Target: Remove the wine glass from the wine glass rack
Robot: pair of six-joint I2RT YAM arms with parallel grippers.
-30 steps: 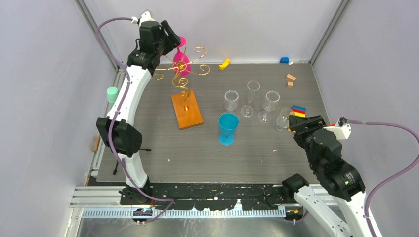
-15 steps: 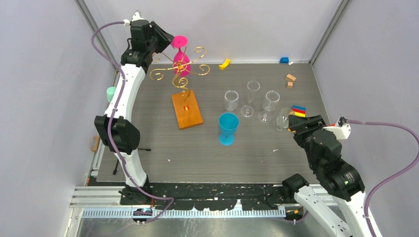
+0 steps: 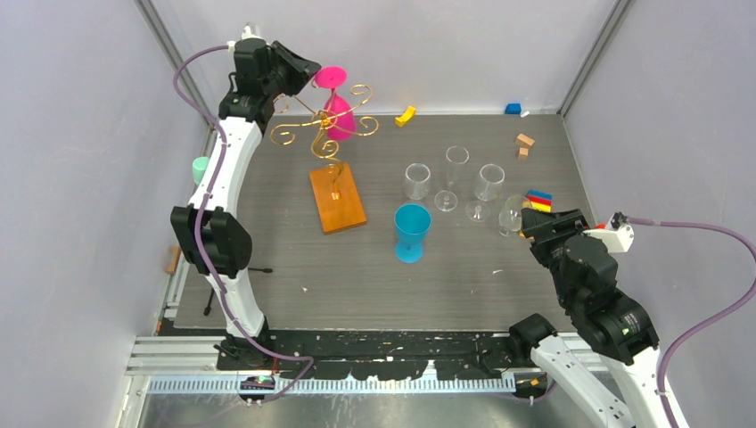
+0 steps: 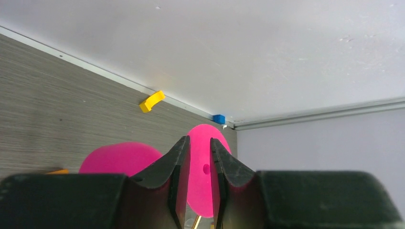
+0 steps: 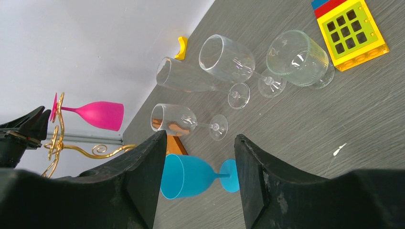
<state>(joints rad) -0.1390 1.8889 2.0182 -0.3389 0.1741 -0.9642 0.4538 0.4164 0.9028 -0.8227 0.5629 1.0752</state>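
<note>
- Wine glass [image 3: 340, 118], pink: hangs bowl-down on the wine glass rack [image 3: 337, 199], with its foot at the top of the gold wire, at the far left of the bench [image 3: 357, 276].
- Left claw [image 4: 198, 143]: raised at the glass's foot, fingers close together; cannot tell whether they pinch it.
- Right claw [image 5: 199, 143]: spread, holding nothing, raised at the right near four clear glasses [image 3: 416, 181].
- Blue glass [image 3: 411, 230]: upright, mid-bench.

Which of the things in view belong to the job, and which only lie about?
For the job: pink wine glass, gold wine glass rack, left fingers.
Lying about: blue goblet, four clear glasses, yellow block, small blue block, wooden blocks, coloured toy brick, green cylinder.
</note>
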